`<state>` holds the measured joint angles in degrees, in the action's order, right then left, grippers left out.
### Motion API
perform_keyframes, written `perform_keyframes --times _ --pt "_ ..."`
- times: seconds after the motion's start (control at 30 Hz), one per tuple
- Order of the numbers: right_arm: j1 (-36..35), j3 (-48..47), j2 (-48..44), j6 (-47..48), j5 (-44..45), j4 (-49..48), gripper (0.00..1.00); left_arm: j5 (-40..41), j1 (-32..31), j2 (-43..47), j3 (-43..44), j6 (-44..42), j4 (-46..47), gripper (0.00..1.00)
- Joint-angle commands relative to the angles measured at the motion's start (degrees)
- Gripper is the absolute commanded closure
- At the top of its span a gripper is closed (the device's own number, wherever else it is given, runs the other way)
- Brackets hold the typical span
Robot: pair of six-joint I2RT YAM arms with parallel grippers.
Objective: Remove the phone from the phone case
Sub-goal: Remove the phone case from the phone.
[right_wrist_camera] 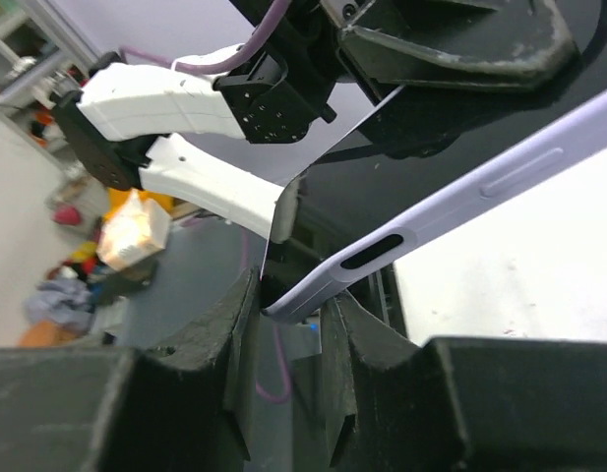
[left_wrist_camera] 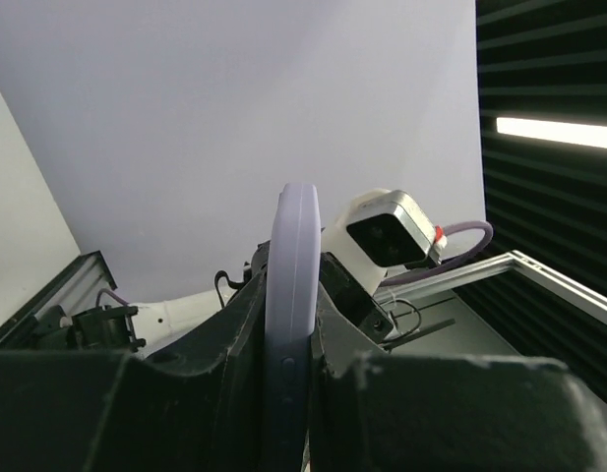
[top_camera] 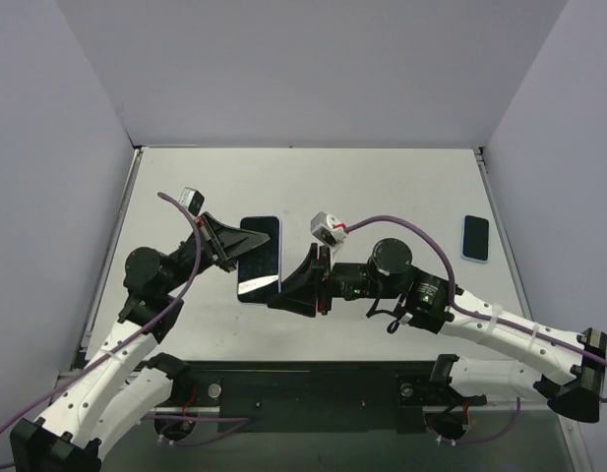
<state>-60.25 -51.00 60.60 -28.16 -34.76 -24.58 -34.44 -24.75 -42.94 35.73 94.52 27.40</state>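
A phone with a dark glossy screen in a pale lilac-blue case (top_camera: 259, 260) is held above the table between both arms. My left gripper (top_camera: 230, 252) is shut on its left long edge; in the left wrist view the case's rim (left_wrist_camera: 291, 295) runs upright between the fingers. My right gripper (top_camera: 293, 291) is shut on the case's near right corner; in the right wrist view the lilac case edge (right_wrist_camera: 421, 231) with its side slot slants up to the right from between the fingers, the screen's edge just above it. The phone sits in the case.
A second, small blue phone or case (top_camera: 475, 237) lies flat at the table's right side. Purple cables loop over both arms. The table's back edge meets grey walls.
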Motion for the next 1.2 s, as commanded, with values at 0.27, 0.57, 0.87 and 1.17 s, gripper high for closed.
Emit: perform_keyframes --times 0.27,0.57,0.87,1.17 --pt "-4.4 -2.9 2.2 33.7 22.2 17.3 1.00 2.2 0.1 1.7 2.8 19.5 2.0 1.00" --pt "-6.7 -9.5 5.8 39.2 31.9 19.9 1.00 1.6 0.0 2.8 2.4 19.4 2.0 1.00" --pt "-3.7 -2.4 3.3 20.4 30.9 16.2 0.93 2.6 0.1 2.5 3.1 10.0 1.6 1.00" --pt "-3.4 2.3 -1.6 -0.6 23.7 14.7 0.38 8.7 1.7 2.2 5.0 -5.0 -5.6 1.00"
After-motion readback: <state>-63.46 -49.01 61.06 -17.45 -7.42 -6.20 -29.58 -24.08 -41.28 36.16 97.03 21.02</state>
